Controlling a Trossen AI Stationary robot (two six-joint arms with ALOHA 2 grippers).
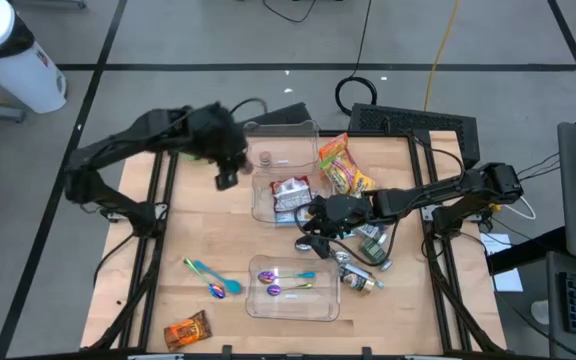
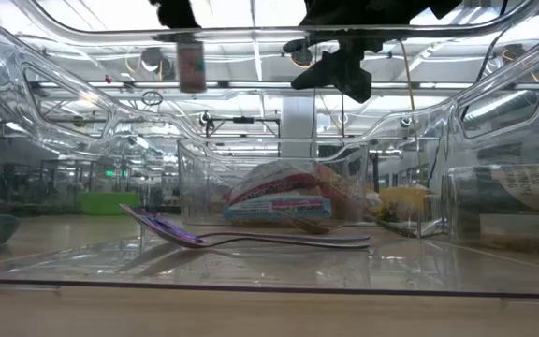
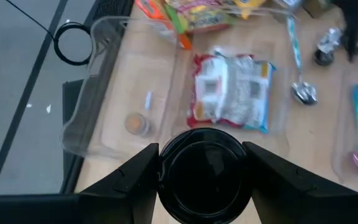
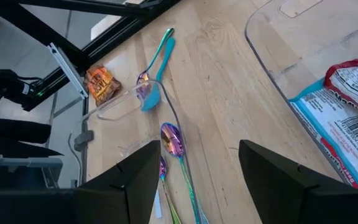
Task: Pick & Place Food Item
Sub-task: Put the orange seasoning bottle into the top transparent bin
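My left gripper (image 1: 229, 172) is shut on a small jar with a round black top (image 3: 204, 174), held in the air over the left rim of the far clear container (image 1: 308, 130). The low view shows the jar (image 2: 191, 65) hanging high up. A red, white and blue food packet (image 1: 290, 196) lies flat on that container's floor, and a small brown round thing (image 3: 135, 122) lies in another clear container behind it. My right gripper (image 1: 311, 226) is open and empty above the table, between the far container and the near clear container (image 1: 320, 305). My left gripper pinches the jar's black top (image 3: 166, 177) between its two fingers, one on each side. The fingers come from above, pointing down. The jar hangs upright below them, lifted clear of the table and the container.
A colourful snack bag (image 1: 340, 165) lies at the far container's right. Small bottles and packets (image 1: 363, 268) lie under my right arm. The near container holds iridescent spoons (image 4: 174, 142). Teal spoons (image 1: 208, 275) and an orange snack packet (image 1: 186, 330) lie near the front left.
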